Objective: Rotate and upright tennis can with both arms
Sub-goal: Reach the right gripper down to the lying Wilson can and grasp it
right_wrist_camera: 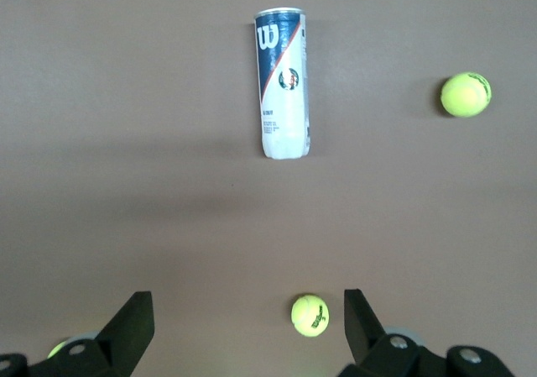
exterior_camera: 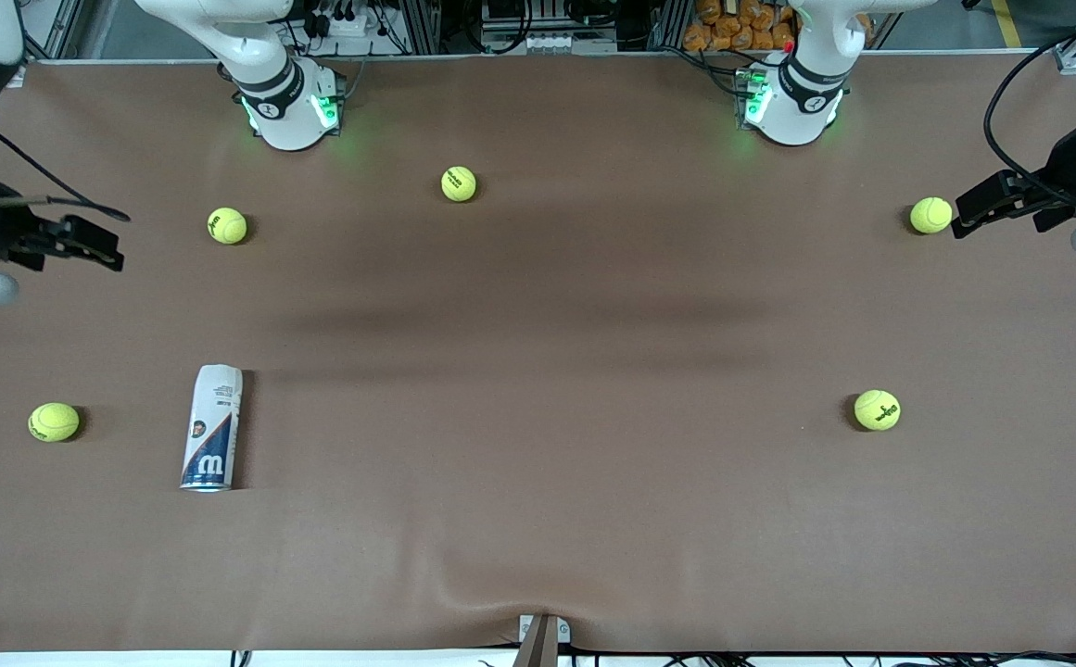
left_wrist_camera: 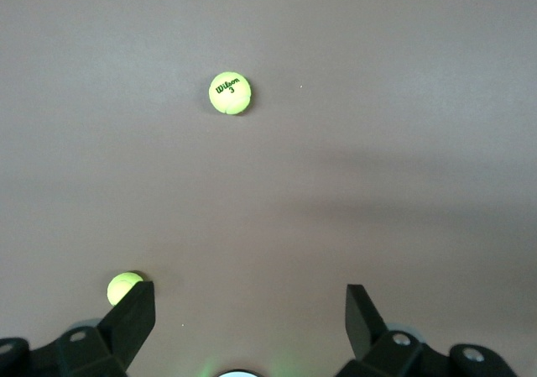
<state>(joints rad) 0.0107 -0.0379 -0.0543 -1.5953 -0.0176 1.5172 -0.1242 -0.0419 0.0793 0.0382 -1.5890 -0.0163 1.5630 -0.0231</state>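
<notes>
Open brown table, can lying flat, scattered balls the only clutter.
Tennis can (exterior_camera: 213, 427) lies lower left of frame, bare cloth along both long sides and at both ends. Closest obstacle: ball (exterior_camera: 54, 421) beside it toward the frame's left edge, clearly apart. Ball (exterior_camera: 227, 225) sits above the can, well apart. Other balls: upper centre (exterior_camera: 459, 183), right edge (exterior_camera: 930, 215), lower right (exterior_camera: 877, 409). Whole centre of table (exterior_camera: 556, 371) is free. Both grippers, right (exterior_camera: 93, 243) and left (exterior_camera: 978, 206), hang with jaws wide at the frame's side edges.
</notes>
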